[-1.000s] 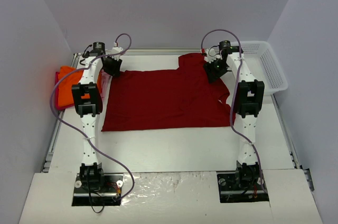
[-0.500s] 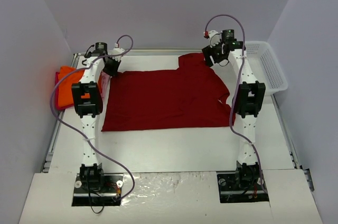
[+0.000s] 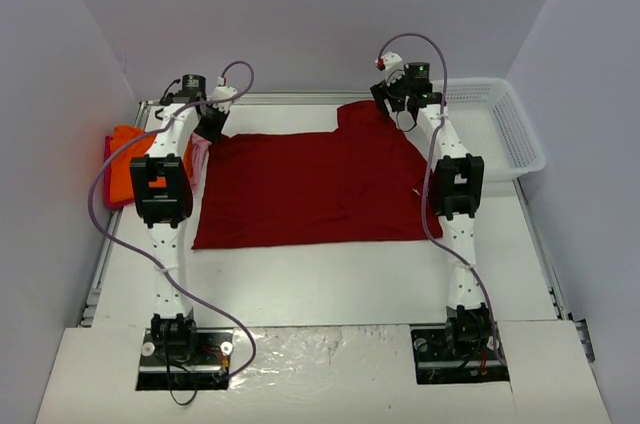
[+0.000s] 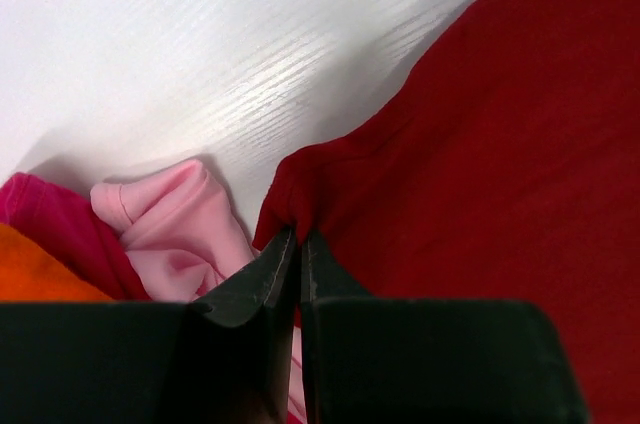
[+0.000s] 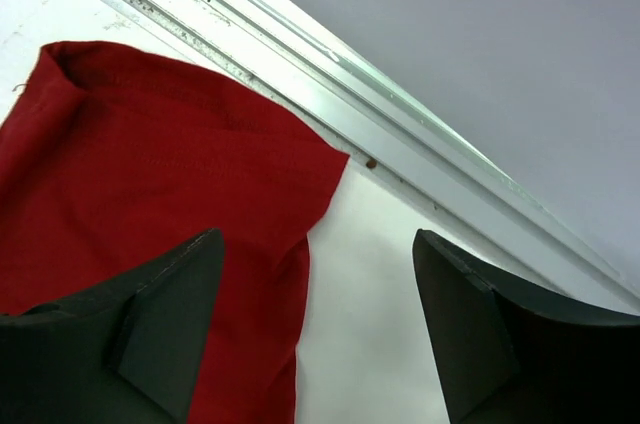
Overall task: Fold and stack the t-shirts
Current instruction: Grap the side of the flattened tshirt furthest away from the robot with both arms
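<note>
The dark red t-shirt (image 3: 310, 184) lies spread flat across the middle of the table. My left gripper (image 3: 208, 132) is at its far left corner, jaws shut on a fold of the red cloth (image 4: 330, 184). Beside that corner lies the crumpled pale pink t-shirt (image 4: 175, 229), with the bright orange t-shirt (image 3: 125, 159) bunched at the table's left edge. My right gripper (image 3: 387, 102) hovers open above the far right sleeve (image 5: 180, 154), with nothing between its fingers (image 5: 170, 294).
A white mesh basket (image 3: 505, 134) stands at the back right. A metal rail (image 5: 400, 114) runs along the table's far edge, just past the sleeve. Grey walls close in on three sides.
My left gripper has closed on the red shirt's corner. My right gripper has moved left and toward the back edge, to over the right sleeve, and opened wider.
</note>
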